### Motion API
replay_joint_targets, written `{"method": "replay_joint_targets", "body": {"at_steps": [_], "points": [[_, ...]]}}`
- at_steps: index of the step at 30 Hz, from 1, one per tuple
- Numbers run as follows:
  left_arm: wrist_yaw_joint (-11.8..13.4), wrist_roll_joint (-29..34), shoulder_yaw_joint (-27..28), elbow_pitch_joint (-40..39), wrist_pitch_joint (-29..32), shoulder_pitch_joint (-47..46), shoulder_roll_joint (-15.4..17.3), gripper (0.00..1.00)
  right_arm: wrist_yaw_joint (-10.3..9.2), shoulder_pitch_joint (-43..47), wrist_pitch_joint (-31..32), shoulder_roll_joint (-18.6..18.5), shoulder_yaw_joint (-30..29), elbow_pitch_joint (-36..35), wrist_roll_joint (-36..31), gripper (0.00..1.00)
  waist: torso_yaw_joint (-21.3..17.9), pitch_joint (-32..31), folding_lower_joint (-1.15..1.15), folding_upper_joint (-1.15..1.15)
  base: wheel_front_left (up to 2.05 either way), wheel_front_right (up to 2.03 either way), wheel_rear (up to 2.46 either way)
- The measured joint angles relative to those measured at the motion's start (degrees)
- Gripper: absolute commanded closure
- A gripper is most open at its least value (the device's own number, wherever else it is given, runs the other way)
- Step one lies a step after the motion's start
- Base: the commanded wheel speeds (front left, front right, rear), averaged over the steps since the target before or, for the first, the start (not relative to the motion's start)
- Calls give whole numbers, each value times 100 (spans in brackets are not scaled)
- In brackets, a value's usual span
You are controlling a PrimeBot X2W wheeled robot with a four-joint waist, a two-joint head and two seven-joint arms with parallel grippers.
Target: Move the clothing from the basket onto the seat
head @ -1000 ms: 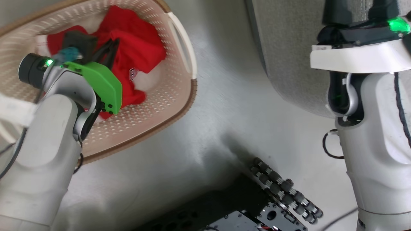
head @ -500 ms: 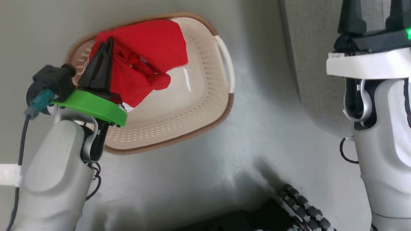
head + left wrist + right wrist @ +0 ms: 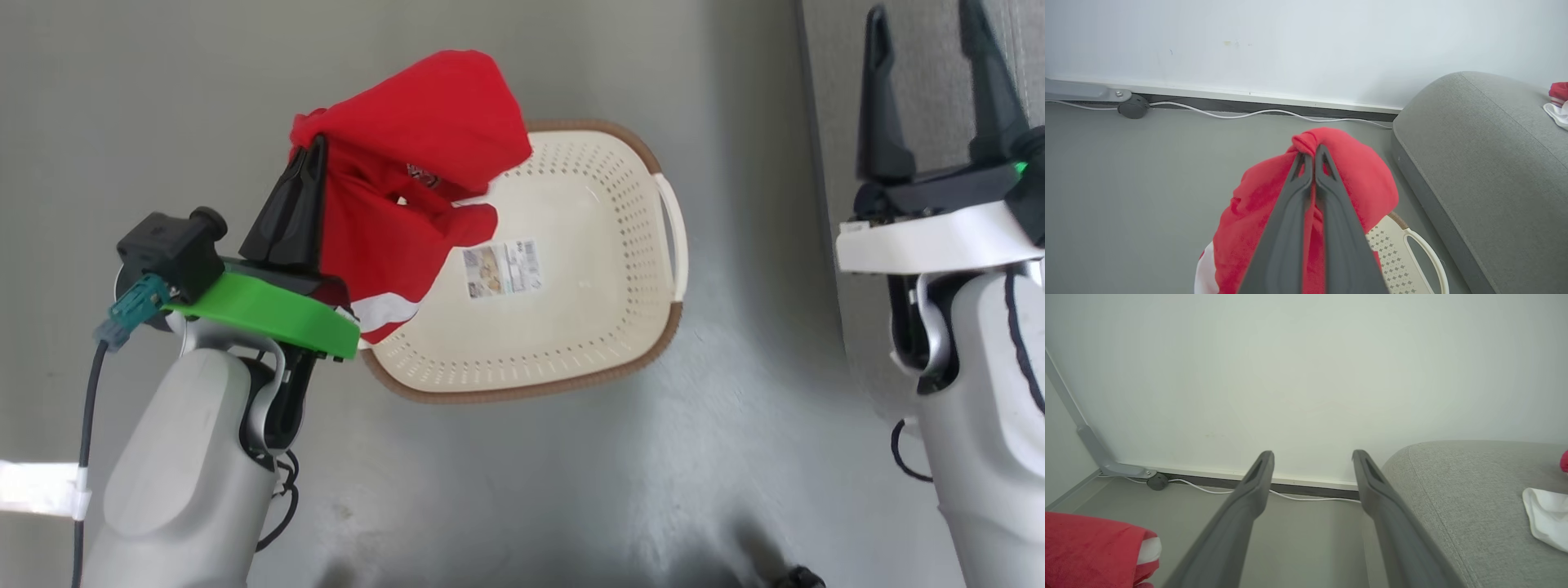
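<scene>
My left gripper (image 3: 317, 145) is shut on a bunch of red clothing (image 3: 416, 155) with a white stripe, which hangs lifted above the left end of the cream basket (image 3: 604, 327). In the left wrist view the closed fingertips (image 3: 1314, 152) pinch the red clothing (image 3: 1359, 179) over the floor, with the basket's handle (image 3: 1429, 261) below. The basket's base shows bare with its paper label (image 3: 500, 268). The grey seat (image 3: 1490, 171) lies to the right, with another red and white garment (image 3: 1557, 102) on it. My right gripper (image 3: 927, 57) stands open and empty by the seat's edge (image 3: 824, 122).
Grey floor (image 3: 163, 98) surrounds the basket. A white wall (image 3: 1290, 45) with a skirting board, a white cable (image 3: 1241, 114) and a grey bracket (image 3: 1131, 107) runs behind. A white cloth (image 3: 1545, 516) lies on the seat (image 3: 1457, 486) in the right wrist view.
My left gripper has risen out of the basket with the red clothing, leaving the base bare. The head view has shifted, so the basket sits further right and lower.
</scene>
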Motion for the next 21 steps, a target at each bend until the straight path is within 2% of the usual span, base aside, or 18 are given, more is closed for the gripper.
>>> {"method": "replay_joint_targets", "body": {"at_steps": [7,14,21], "points": [[-2,73,185,-311,2,288,0,100,219,335,0,104,314,185,1,0,325,-646,0,0,0,0,0],[-4,175,94,-447,7,681,47,100,505,675,0,213,743,447,0,0,478,-1294,0,0,0,0,0],[-4,248,19,-559,7,1049,151,100,625,979,0,312,1025,621,3,0,526,-1915,0,0,0,0,0]]}}
